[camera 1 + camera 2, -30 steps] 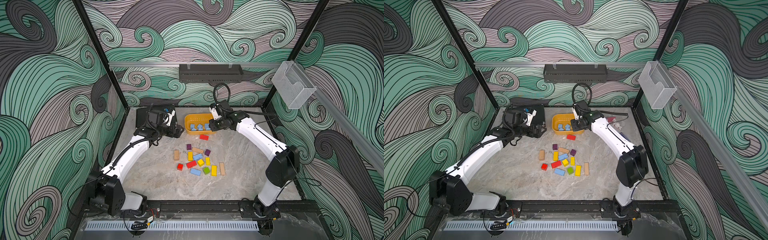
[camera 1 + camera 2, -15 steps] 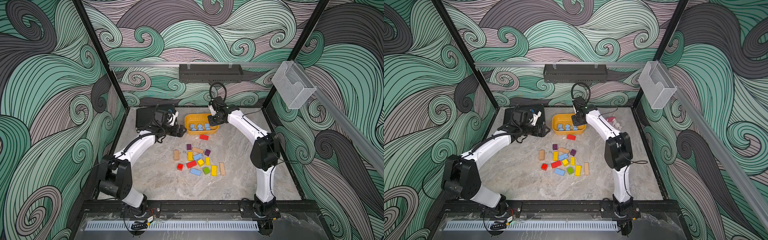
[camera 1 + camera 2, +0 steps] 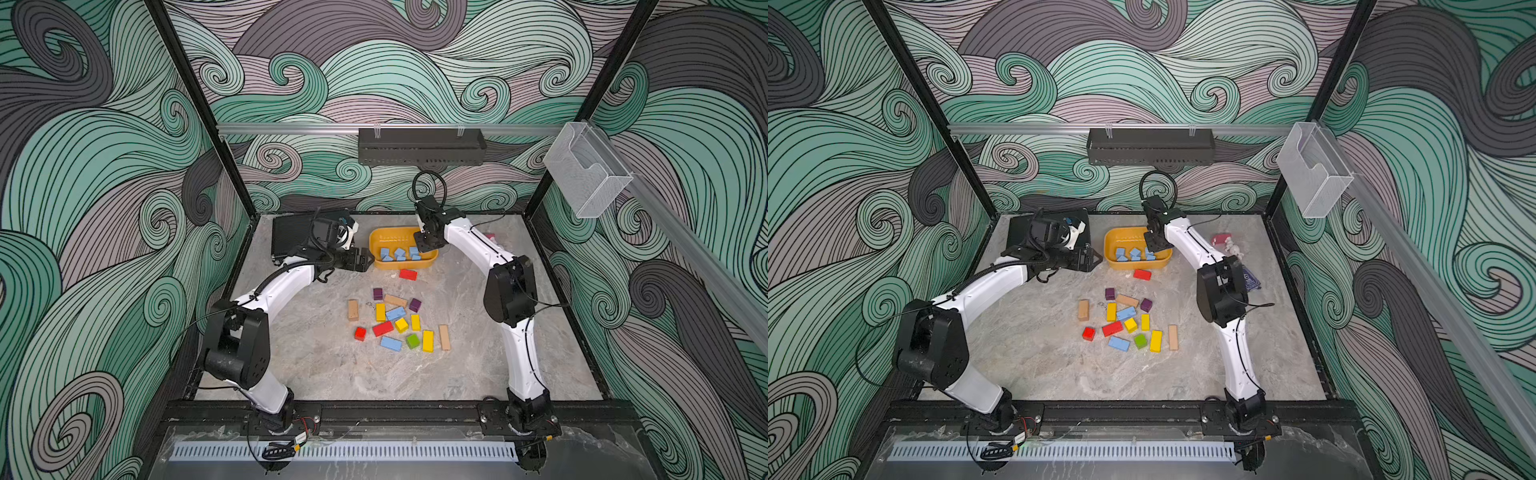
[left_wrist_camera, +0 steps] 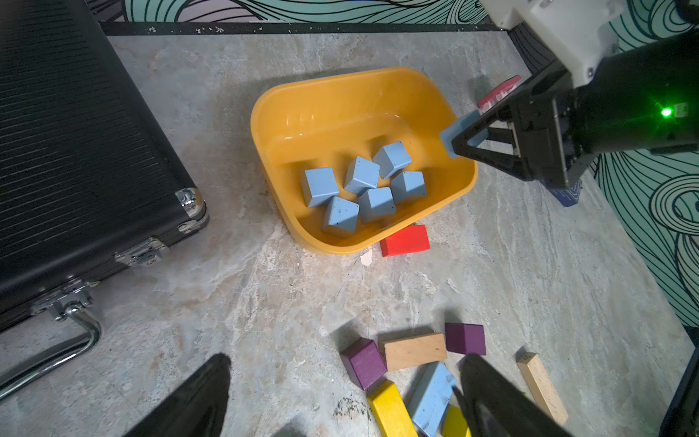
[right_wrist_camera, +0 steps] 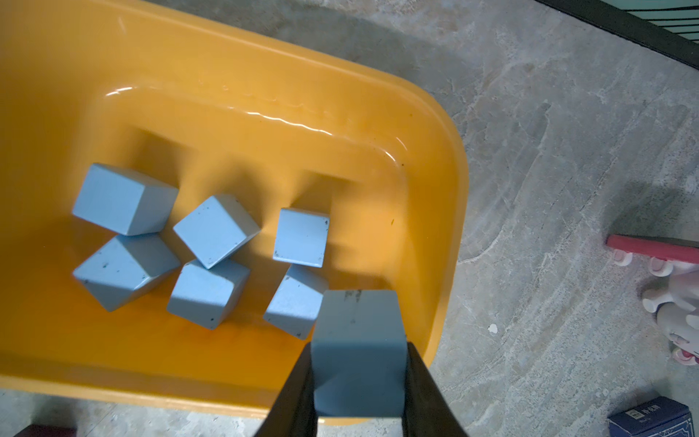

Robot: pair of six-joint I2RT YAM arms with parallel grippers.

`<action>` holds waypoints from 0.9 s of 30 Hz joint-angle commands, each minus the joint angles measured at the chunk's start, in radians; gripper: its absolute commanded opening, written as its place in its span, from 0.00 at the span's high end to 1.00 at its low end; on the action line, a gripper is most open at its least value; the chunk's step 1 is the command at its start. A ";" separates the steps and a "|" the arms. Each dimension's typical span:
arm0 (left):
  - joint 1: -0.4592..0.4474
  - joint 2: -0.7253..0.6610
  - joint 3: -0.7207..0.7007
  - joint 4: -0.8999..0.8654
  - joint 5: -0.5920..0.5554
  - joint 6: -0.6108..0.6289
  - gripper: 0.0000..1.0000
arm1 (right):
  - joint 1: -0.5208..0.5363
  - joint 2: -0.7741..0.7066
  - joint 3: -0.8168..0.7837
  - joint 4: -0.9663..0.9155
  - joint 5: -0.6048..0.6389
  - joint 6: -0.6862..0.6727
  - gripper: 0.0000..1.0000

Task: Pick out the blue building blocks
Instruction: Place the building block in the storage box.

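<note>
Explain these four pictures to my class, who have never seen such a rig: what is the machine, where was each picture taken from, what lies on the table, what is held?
It is a robot with two white arms. Two pictures look down from one overhead camera pair; two come from cameras on the wrists. On the table lie mixed coloured blocks, a black case and a yellow tub with six blue cubes. The right end effector is shut on another blue block over the tub's rim. The left end effector is open, empty.

right claw (image 5: 357, 363) clamps blue block (image 5: 357, 333) over yellow tray (image 5: 264, 94); six blue cubes (image 5: 215, 230) inside, some seemingly touching.
</note>
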 commanded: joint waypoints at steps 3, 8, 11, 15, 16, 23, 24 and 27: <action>-0.007 0.012 0.025 -0.029 0.008 0.022 0.06 | -0.013 0.059 0.082 -0.034 0.035 -0.004 0.99; -0.007 0.003 0.019 -0.054 -0.010 0.035 0.06 | -0.014 0.116 0.138 -0.047 0.042 0.000 0.97; -0.007 0.001 0.018 -0.061 -0.014 0.034 0.06 | -0.016 0.142 0.157 -0.051 0.051 0.001 0.94; -0.007 -0.006 0.021 -0.071 -0.020 0.037 0.06 | -0.016 0.172 0.181 -0.053 0.048 0.004 0.91; -0.007 -0.007 0.022 -0.073 -0.023 0.039 0.06 | -0.016 0.180 0.188 -0.053 0.046 0.007 0.90; -0.007 -0.029 0.031 -0.105 -0.039 0.051 0.06 | -0.016 0.235 0.245 -0.078 0.005 0.033 0.84; -0.007 -0.033 0.030 -0.108 -0.041 0.052 0.06 | -0.016 0.240 0.248 -0.081 -0.003 0.036 0.83; -0.007 -0.040 0.025 -0.114 -0.045 0.053 0.06 | -0.016 0.247 0.252 -0.080 -0.028 0.045 0.81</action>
